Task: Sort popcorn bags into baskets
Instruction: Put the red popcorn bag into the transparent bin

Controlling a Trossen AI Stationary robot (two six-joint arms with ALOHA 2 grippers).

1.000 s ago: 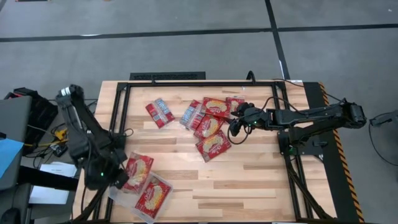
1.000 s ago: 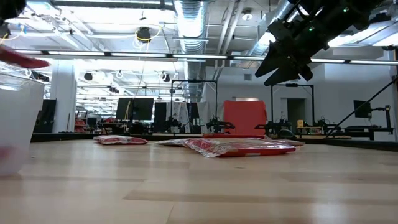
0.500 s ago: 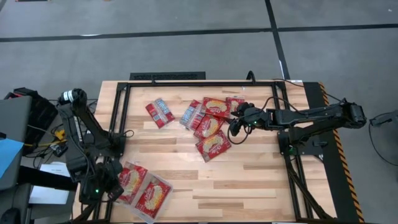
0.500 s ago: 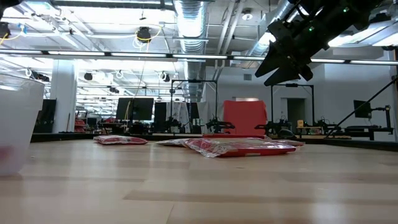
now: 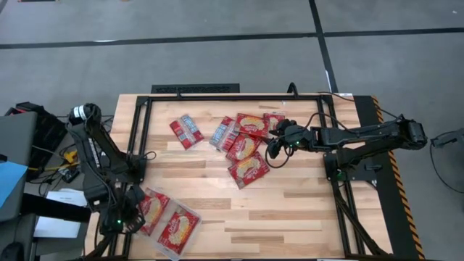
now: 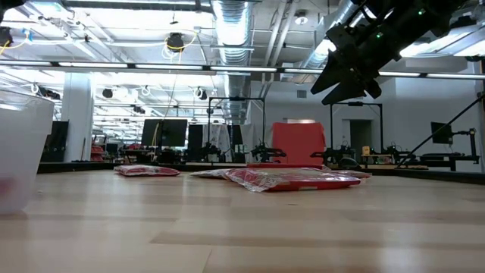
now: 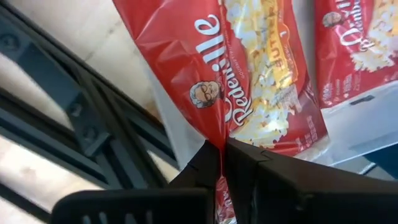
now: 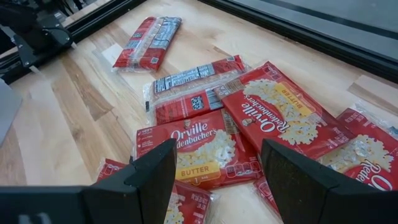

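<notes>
My left gripper [image 5: 122, 217] is at the table's near-left corner, shut on a red popcorn bag [image 5: 150, 209] that lies over the clear tray [image 5: 145, 233]. A second bag [image 5: 178, 230] lies flat in that tray beside it. In the low view the tray [image 6: 23, 152] stands at the left edge. My right gripper [image 5: 274, 141] hovers open above the right side of a pile of red bags [image 5: 244, 147] at mid-table, touching none. In its wrist view the open fingers [image 8: 149, 180] frame the overlapping bags [image 8: 199, 149]. One more bag [image 5: 186, 131] lies apart, to the pile's left. My left gripper pinches a fold of the bag's printed wrapper between its two fingers, with red bag showing on both sides of them. The bag [image 7: 249, 74] stretches away from the fingertips over the tray, its printed face showing. Whether its free end rests on the tray floor I cannot tell.
A black metal frame [image 5: 138, 138] runs around the wooden table top, and one of its bars [image 7: 93, 130] passes close by my left gripper. Bare wood [image 5: 290, 210] stretches between the tray and the pile. Cables and boxes sit off the table's left edge.
My left gripper has carried its bag toward the table's near-left corner, over the tray's left part. In the low view the bag's red edge above the tray has left the picture. My right arm has stayed still.
</notes>
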